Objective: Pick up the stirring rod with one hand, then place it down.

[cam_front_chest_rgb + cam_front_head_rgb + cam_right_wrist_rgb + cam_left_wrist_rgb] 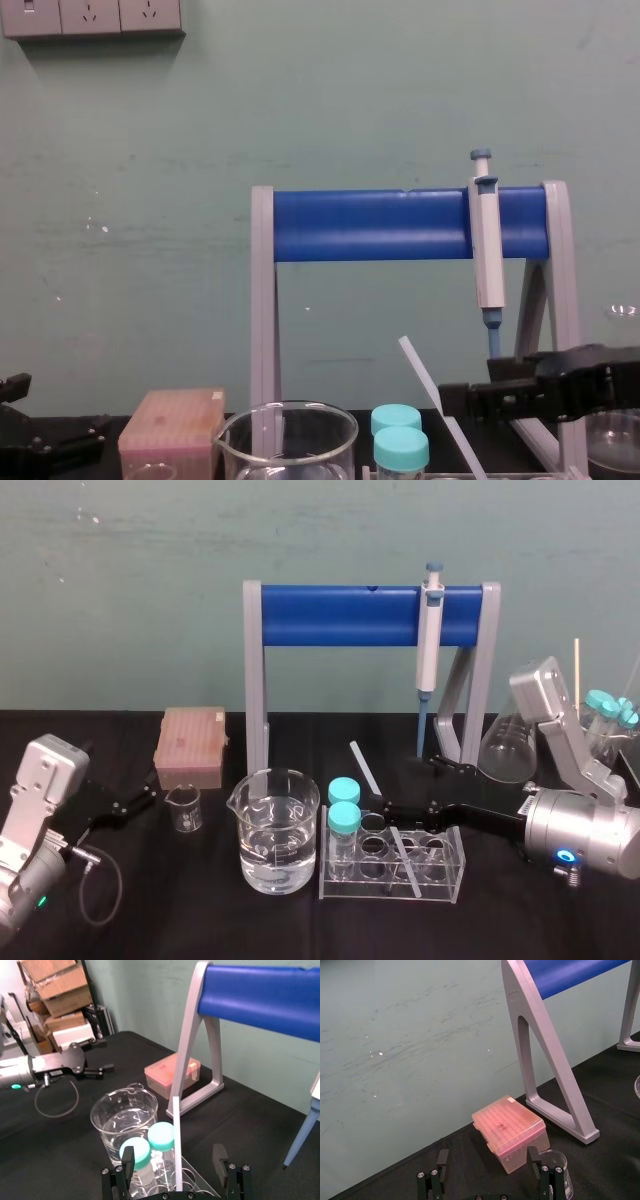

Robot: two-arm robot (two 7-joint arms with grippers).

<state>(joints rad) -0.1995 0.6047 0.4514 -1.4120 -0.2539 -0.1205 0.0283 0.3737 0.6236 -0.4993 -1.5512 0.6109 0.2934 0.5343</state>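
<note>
My right tool (385,808) is spread wide, 1 finger each side of the rod (360,758), which leans toward 11 o'clock from the rack (452,872). My left tool (135,802) sits wide at 9 o'clock on the desk (500,925).

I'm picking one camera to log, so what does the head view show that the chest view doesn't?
Head, not chest: a black cable loop. Chest, not head: white wall sockets. Both: the thin translucent white stirring rod, the open black right gripper straddling it, the parked black left gripper at far left, the blue-barred grey stand.
</note>
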